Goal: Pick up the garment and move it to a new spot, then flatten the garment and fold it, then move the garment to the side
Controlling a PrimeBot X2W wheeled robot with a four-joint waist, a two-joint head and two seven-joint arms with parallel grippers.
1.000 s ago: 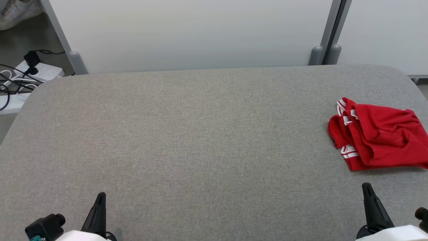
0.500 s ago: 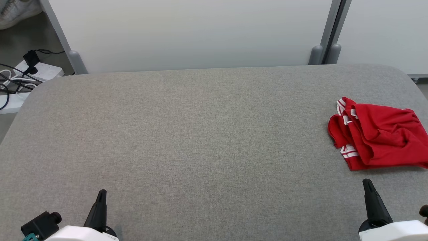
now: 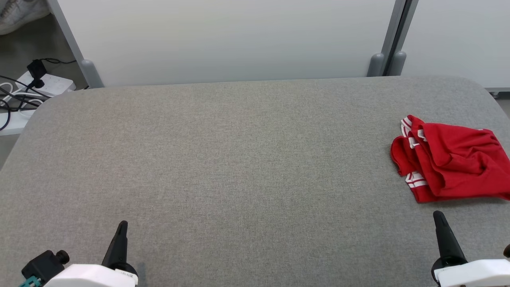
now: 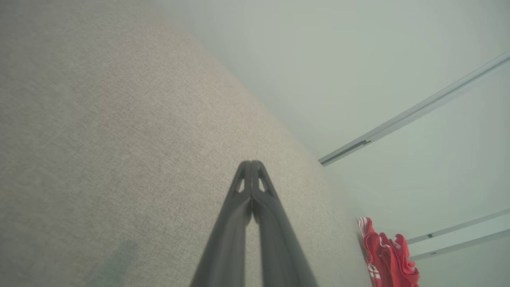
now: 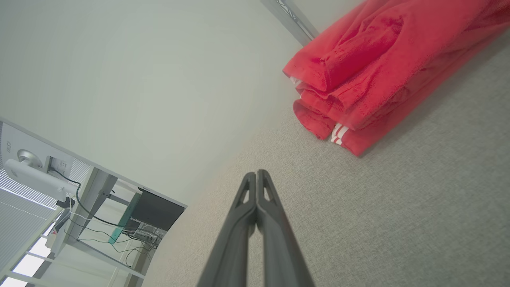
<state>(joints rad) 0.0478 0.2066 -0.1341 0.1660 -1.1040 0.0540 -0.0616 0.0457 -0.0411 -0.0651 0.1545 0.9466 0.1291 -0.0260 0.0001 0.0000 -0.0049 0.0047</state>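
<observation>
Left gripper (image 3: 122,225), 7 o'clock in the head view: fingers pressed together, empty, low over the table (image 3: 239,159). Right gripper (image 3: 438,216), 5 o'clock: likewise closed and empty, near the garment (image 3: 450,163) but apart from it. The garment, at 3 o'clock, is red, crumpled in layers and lies at the table's right edge, partly cut by the frame.

Risks, as judged: approaching with the fingers closed would shove the heap toward the edge. Pinching one loose fold may lift a single layer and drag the rest off.
</observation>
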